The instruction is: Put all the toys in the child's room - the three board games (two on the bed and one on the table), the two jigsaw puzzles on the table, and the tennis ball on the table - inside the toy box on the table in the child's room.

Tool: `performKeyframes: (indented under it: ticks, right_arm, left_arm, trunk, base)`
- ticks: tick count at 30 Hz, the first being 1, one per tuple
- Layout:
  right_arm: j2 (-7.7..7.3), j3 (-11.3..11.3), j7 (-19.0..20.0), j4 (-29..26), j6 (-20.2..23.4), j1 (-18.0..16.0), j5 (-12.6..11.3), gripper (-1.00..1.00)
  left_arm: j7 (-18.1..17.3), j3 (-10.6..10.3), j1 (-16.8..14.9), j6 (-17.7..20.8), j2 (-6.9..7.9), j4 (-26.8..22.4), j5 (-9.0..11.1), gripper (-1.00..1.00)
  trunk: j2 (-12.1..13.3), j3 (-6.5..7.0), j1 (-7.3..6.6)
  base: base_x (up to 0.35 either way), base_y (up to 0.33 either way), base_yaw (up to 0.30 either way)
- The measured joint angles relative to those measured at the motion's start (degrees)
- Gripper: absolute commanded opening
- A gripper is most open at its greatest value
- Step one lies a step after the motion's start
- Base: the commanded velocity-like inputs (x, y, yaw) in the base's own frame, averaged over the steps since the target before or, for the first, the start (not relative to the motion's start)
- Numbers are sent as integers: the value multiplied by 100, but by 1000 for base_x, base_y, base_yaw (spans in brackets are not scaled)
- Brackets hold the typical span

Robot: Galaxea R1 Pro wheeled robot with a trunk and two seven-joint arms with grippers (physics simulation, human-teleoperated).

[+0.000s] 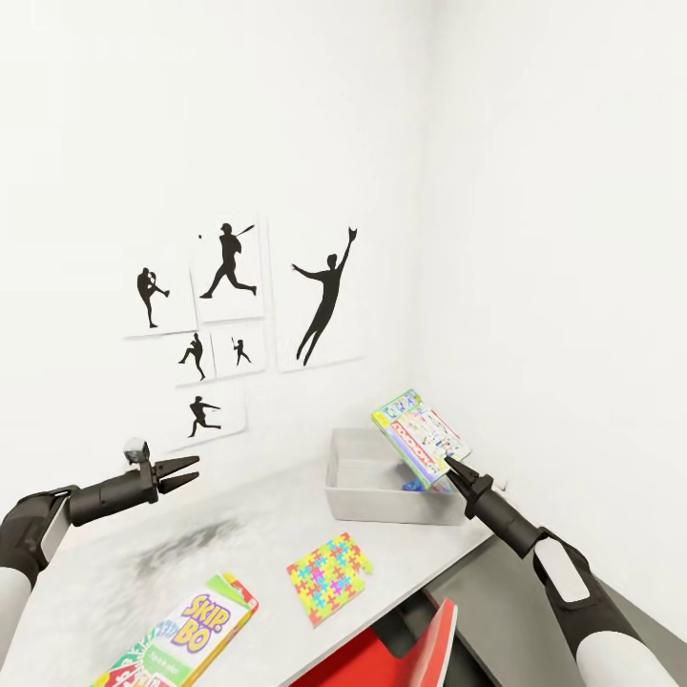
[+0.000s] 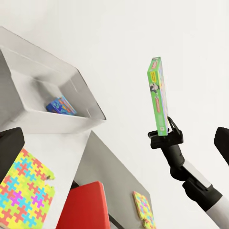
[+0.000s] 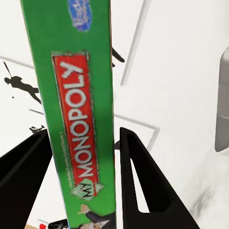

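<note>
While right gripper pinches the stiff, light Monopoly box by its lower edge above the toy box, left gripper hangs open; the edge hold likely lets it pivot.

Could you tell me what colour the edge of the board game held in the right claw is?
Bright green, with a red Monopoly label, on the board game; clearest in the right wrist view.

Bright, even, diffuse light washes the white walls almost flat, with no visible source and only a faint tonal break at the corner. The table carries a soft, mottled dark smudge of shadow, and the toy box is shaded grey inside. Renders are sharp in the head view, while the Monopoly box edge looms close and slightly soft in the right wrist view
</note>
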Motion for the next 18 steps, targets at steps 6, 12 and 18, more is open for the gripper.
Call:
performKeyframes:
  ticks: [6, 12, 18]
  right_arm:
    - [0, 0, 4, 0, 2, 0, 0, -100]
    - [5, 2, -2, 0, 0, 0, 7, -100]
    - [8, 8, -4, 0, -1, 0, 8, -100]
  left_arm:
    - [3, 3, 3, -9, 0, 0, -1, 100]
    - [8, -2, 4, -6, 0, 0, -1, 100]
    - [-13, 4, 6, -10, 0, 7, 6, 100]
  trunk:
    - [0, 0, 0]
    - [0, 0, 0]
    - [0, 0, 0]
  base:
    - [-3, 0, 0]
    - [0, 0, 0]
    - [0, 0, 0]
